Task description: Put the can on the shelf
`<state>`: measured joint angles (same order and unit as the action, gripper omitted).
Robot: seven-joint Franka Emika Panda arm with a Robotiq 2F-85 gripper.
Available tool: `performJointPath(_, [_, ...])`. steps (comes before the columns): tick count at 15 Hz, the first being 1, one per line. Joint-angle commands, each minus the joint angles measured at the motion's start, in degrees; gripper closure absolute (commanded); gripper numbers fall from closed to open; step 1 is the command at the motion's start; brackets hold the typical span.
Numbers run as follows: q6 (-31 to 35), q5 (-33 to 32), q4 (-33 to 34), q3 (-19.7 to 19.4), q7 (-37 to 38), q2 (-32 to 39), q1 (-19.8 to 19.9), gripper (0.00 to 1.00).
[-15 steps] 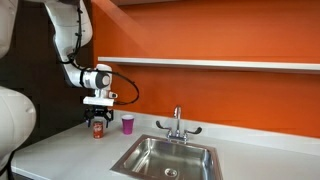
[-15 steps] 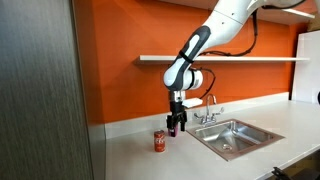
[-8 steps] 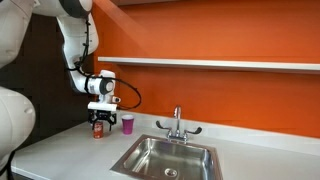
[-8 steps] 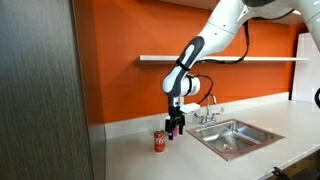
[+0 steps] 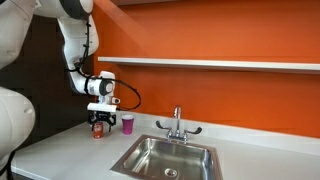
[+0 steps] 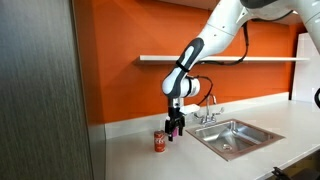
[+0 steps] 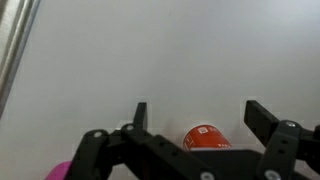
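Observation:
The red can (image 5: 98,132) stands upright on the white countertop, also in an exterior view (image 6: 159,141). My gripper (image 5: 98,121) hangs just beside it, open and empty. In the wrist view the can (image 7: 205,137) shows between the two spread fingers of the gripper (image 7: 200,115), close to the palm and not touched. The long pale shelf (image 5: 220,64) runs along the orange wall well above the can, also in an exterior view (image 6: 230,58).
A pink cup (image 5: 127,123) stands next to the can; its edge shows in the wrist view (image 7: 62,170). A steel sink (image 5: 170,155) with a faucet (image 5: 178,125) sits further along the counter. A dark cabinet side (image 6: 40,90) borders the counter end.
The arm has lowered a little and shifted slightly toward the can over the last second. The can and cup have not moved.

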<state>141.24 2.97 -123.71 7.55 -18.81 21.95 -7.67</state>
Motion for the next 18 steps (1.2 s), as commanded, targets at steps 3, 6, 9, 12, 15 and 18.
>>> performJointPath(3, [-0.57,-0.96,-0.99,2.71,1.05,-0.95,-0.03,0.00])
performJointPath(6, [0.33,-1.12,-0.86,3.32,1.22,-0.43,-0.45,0.00])
performJointPath(9, [2.59,0.46,-1.21,4.17,0.41,-0.49,0.09,0.00])
performJointPath(12, [5.08,1.58,-1.60,4.64,0.14,-0.38,0.56,0.00])
performJointPath(15, [8.51,3.31,-2.63,5.40,-0.23,-0.54,1.11,0.00])
performJointPath(18, [12.90,5.32,-3.99,6.49,-0.38,-0.62,1.67,0.00])
